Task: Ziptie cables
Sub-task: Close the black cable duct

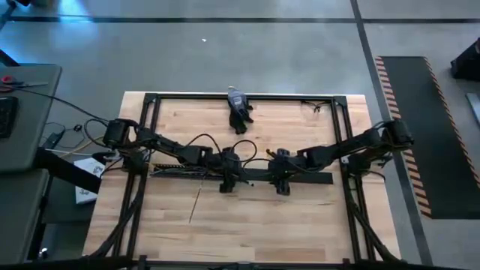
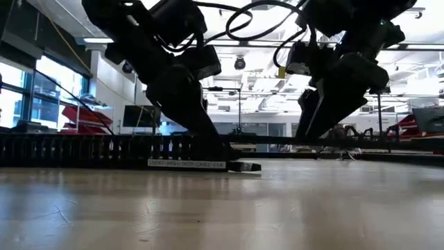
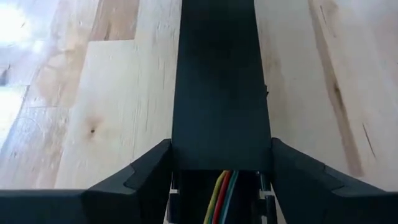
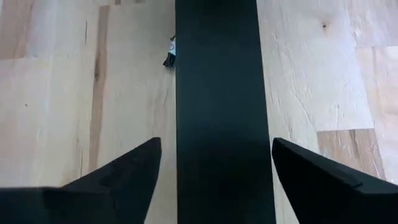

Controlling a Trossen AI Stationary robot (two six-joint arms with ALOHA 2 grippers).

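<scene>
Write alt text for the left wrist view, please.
The left gripper straddles a long black duct lying on the wooden table, one finger on each side. Yellow, red and green wires show inside the duct between the fingers.

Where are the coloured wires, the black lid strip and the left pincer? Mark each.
coloured wires [image 3: 222, 198]: left wrist view, on the red strand under the lid's end.
black lid strip [image 4: 219, 106]: right wrist view, on its flat top.
left pincer [image 3: 221, 165]: left wrist view, midway between fingertips.

You're in an industrial lab: polished concrete floor [image 1: 225, 45], hazard-striped mat [image 1: 420, 127] at right, ceiling ducts [image 2: 243, 97], tall windows [image 2: 21, 97] at left.
</scene>
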